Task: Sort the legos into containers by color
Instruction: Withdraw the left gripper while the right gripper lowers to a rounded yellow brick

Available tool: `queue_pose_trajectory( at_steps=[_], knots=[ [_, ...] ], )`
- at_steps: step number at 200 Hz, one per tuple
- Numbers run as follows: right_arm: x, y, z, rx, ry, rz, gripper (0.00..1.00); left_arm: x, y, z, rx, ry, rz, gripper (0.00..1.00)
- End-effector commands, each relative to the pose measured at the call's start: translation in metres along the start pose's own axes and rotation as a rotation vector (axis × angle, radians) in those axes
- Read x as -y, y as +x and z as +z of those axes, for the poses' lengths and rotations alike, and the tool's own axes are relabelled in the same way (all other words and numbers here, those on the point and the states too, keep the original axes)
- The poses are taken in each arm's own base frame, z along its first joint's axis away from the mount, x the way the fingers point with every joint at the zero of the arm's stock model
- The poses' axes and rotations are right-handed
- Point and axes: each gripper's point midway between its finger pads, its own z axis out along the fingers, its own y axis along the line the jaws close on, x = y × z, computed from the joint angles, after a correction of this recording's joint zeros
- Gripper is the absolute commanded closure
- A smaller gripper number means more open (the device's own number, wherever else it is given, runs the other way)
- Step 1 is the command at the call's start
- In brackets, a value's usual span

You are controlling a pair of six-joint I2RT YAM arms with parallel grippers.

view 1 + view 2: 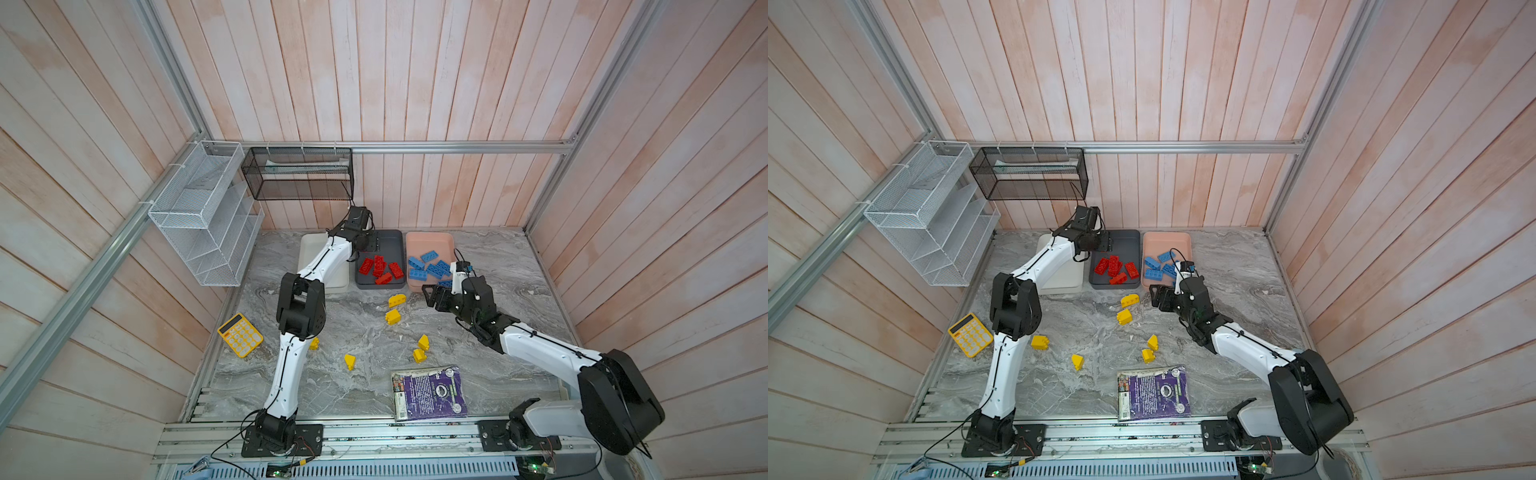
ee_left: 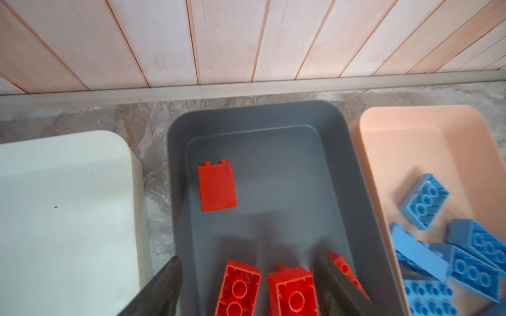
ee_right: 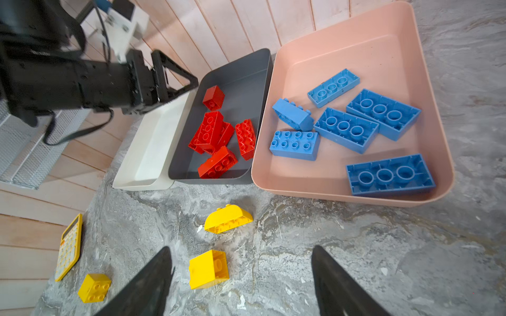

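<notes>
I am holding my left gripper (image 2: 247, 258) over the dark grey tray (image 2: 342, 153). Its jaws are standing well apart, gripping nothing and touching nothing. Beyond the fingertips, a small red brick (image 2: 217, 187) is lying on its side on the tray floor, apart from the other red bricks (image 3: 219, 136). Its studs are pointing toward the back wall and its long axis is running the same way. The other red bricks are lying heaped at the tray's near end, at mixed angles, some with their hollow undersides up.

I am hanging my right gripper (image 3: 242, 249) above the table (image 3: 356, 246), near the front rim of the salmon pink tray (image 3: 410, 54), where the blue bricks (image 3: 342, 128) are lying. Its jaws are spread wide and gripping nothing. Below them, a blocky yellow brick (image 3: 209, 269) is lying on its side. A rounded yellow brick (image 3: 228, 219) is lying between it and the trays, its long axis running roughly along their front rims.
</notes>
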Motion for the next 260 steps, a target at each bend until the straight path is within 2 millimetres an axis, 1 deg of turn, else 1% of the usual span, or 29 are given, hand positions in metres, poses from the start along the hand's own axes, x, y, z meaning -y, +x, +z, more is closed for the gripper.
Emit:
queue_pose_trajectory(
  at_steps=[1, 27, 48, 56, 75, 81, 88, 100, 114, 132, 154, 173, 197, 223, 243, 260],
  knots=[
    [-0.002, 0.015, 0.008, -0.098, 0.035, -0.032, 0.20, 0.013, -0.042, -0.054, 0.104, 0.045, -0.012, 0.23],
    [-0.007, 0.024, 0.009, -0.150, 0.057, -0.056, 0.18, 0.020, -0.057, -0.093, 0.151, 0.061, -0.013, 0.23],
    [-0.013, 0.033, 0.008, -0.191, 0.071, -0.083, 0.18, 0.025, -0.064, -0.128, 0.184, 0.077, -0.012, 0.23],
    [-0.015, 0.036, 0.006, -0.202, 0.071, -0.092, 0.18, 0.027, -0.065, -0.141, 0.196, 0.083, -0.011, 0.23],
    [-0.019, 0.042, 0.004, -0.227, 0.049, -0.100, 0.18, 0.029, -0.057, -0.171, 0.209, 0.091, -0.015, 0.23],
    [-0.019, 0.043, 0.004, -0.231, 0.048, -0.099, 0.18, 0.030, -0.051, -0.176, 0.207, 0.098, -0.017, 0.23],
    [-0.019, 0.044, 0.004, -0.237, 0.049, -0.100, 0.18, 0.032, -0.047, -0.190, 0.223, 0.112, -0.016, 0.23],
    [-0.020, 0.044, 0.002, -0.238, 0.045, -0.101, 0.18, 0.032, -0.037, -0.204, 0.229, 0.120, -0.018, 0.23],
    [-0.020, 0.044, 0.001, -0.240, 0.046, -0.096, 0.18, 0.028, -0.026, -0.223, 0.236, 0.121, -0.023, 0.23],
    [-0.021, 0.049, 0.002, -0.264, 0.041, -0.103, 0.18, 0.026, -0.012, -0.244, 0.246, 0.131, -0.022, 0.22],
    [-0.019, 0.057, 0.006, -0.313, 0.065, -0.129, 0.19, 0.019, 0.011, -0.265, 0.247, 0.123, -0.014, 0.22],
    [-0.017, 0.063, 0.011, -0.328, 0.107, -0.157, 0.19, 0.012, 0.032, -0.278, 0.245, 0.114, -0.017, 0.22],
    [-0.024, 0.067, 0.020, -0.325, 0.128, -0.193, 0.16, 0.006, 0.055, -0.293, 0.247, 0.117, -0.029, 0.22],
    [-0.026, 0.067, 0.036, -0.311, 0.182, -0.246, 0.12, 0.001, 0.075, -0.310, 0.260, 0.123, -0.037, 0.22],
    [-0.025, 0.066, 0.050, -0.297, 0.237, -0.279, 0.10, -0.002, 0.090, -0.317, 0.263, 0.124, -0.041, 0.21],
    [-0.020, 0.067, 0.064, -0.312, 0.288, -0.289, 0.03, -0.005, 0.101, -0.320, 0.264, 0.125, -0.044, 0.21]
  ],
)
